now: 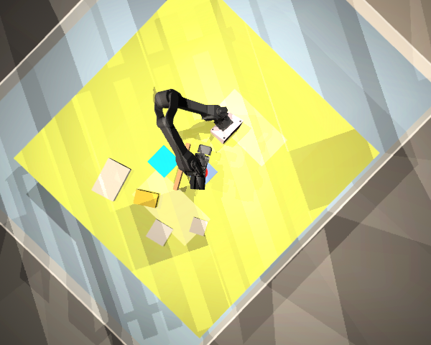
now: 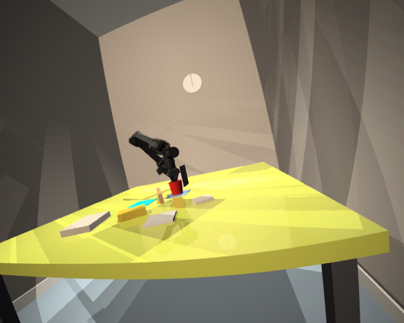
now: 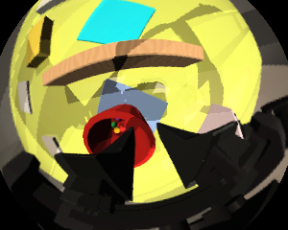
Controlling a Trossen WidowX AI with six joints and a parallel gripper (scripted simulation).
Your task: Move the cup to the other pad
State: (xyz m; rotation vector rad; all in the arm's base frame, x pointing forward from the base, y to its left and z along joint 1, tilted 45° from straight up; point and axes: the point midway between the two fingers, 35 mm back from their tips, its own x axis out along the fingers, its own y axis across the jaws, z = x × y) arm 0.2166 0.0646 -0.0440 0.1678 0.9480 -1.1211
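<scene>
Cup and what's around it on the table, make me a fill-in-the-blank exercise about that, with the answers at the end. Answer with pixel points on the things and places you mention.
The cup (image 1: 207, 172) (image 2: 176, 188) (image 3: 145, 141) is coloured ____. The marbles (image 3: 117, 129) lie ____ the cup, not out on the table. The wooden bar (image 1: 177, 180) (image 2: 159, 195) (image 3: 125, 49) lies between the blue pad (image 1: 212, 172) (image 2: 185, 192) (image 3: 130, 98) and the pad coloured ____. In the wrist view, the tips of the two gripper fingers are ____, not touching.

Missing words: red; inside; cyan; apart.
</scene>
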